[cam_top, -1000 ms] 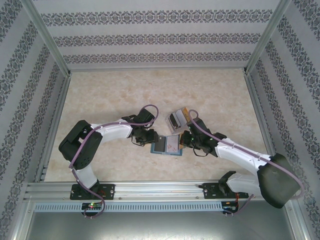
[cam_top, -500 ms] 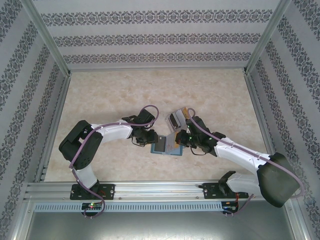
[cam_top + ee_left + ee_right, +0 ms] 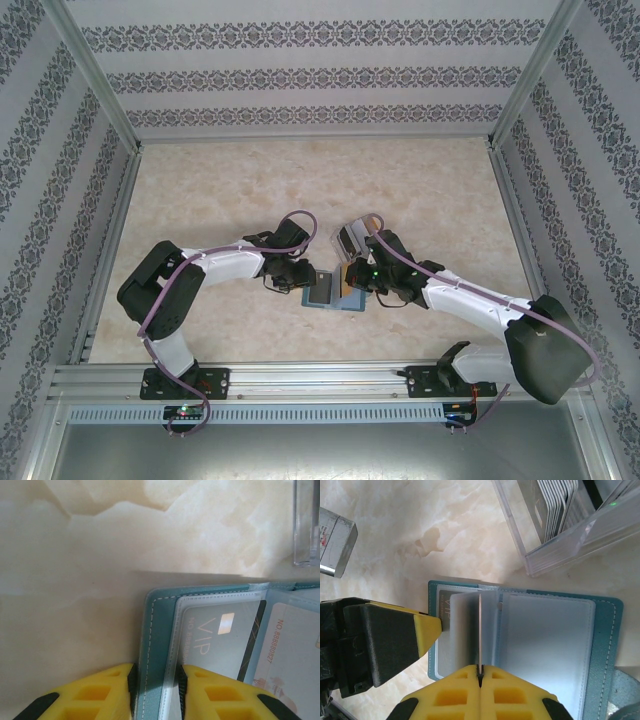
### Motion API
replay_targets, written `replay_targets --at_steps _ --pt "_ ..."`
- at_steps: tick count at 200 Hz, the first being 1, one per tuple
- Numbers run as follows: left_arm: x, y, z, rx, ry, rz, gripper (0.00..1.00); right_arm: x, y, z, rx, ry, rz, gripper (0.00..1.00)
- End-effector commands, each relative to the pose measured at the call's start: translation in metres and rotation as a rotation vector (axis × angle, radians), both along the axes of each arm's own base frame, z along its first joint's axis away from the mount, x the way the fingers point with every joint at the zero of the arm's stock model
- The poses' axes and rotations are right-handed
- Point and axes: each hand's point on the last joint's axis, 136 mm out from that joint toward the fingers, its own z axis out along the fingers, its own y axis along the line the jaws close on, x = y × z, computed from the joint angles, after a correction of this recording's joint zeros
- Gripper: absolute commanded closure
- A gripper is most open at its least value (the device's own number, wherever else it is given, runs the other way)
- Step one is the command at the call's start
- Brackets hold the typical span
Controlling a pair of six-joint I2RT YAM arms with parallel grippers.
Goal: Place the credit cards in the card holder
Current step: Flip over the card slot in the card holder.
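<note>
The teal card holder (image 3: 322, 292) lies open on the table, clear sleeves up. My left gripper (image 3: 156, 690) is partly open around its left edge, with the teal cover and a sleeve (image 3: 303, 282) between its fingers. A grey VIP card (image 3: 220, 640) sits in the left sleeve, with a white card (image 3: 295, 660) beside it. My right gripper (image 3: 480, 669) is shut on a sleeve page of the holder, held upright and edge-on over the holder's fold (image 3: 350, 280). The translucent sleeve page (image 3: 460, 630) stands up in that gripper's fingers. The left gripper's finger (image 3: 422, 632) shows beside the holder.
A clear plastic box (image 3: 352, 237) holding several more cards (image 3: 555, 505) stands just beyond the holder, close to my right arm. Aluminium frame rails (image 3: 110, 220) bound the marble table on both sides. Open table lies further back.
My right gripper has moved left over the open holder, turning the sleeve page toward the left. The left gripper has stayed around the holder's left edge.
</note>
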Motion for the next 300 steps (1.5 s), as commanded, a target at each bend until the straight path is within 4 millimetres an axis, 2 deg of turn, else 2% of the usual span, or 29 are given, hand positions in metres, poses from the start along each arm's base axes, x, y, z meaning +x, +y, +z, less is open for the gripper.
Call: replay_targets --at_steps 1,141,201,221,247,280,300 --pt "-0.011 -0.010 0.002 -0.033 0.006 -0.029 0.70 0.003 0.010 0.011 0.032 -0.021 0.027 0.98" --pt "-0.011 -0.010 0.004 -0.036 -0.003 -0.029 0.75 0.004 0.016 0.002 0.026 0.013 0.043 0.98" --pt "-0.011 -0.009 0.004 -0.032 -0.003 -0.025 0.75 0.005 0.010 0.003 0.003 0.002 0.024 0.98" --pt "-0.010 -0.008 0.005 -0.029 -0.010 -0.023 0.75 0.005 -0.001 0.002 -0.039 -0.007 -0.008 0.98" --pt "-0.010 -0.004 0.006 -0.012 -0.016 -0.014 0.75 0.006 -0.029 0.003 -0.126 -0.023 -0.095 0.98" --pt "-0.009 0.006 0.009 0.023 -0.042 0.010 0.74 0.004 -0.061 0.022 -0.158 -0.102 -0.192 0.98" --pt "-0.009 0.014 0.011 0.054 -0.057 0.031 0.74 0.004 -0.065 0.036 -0.125 -0.161 -0.208 0.99"
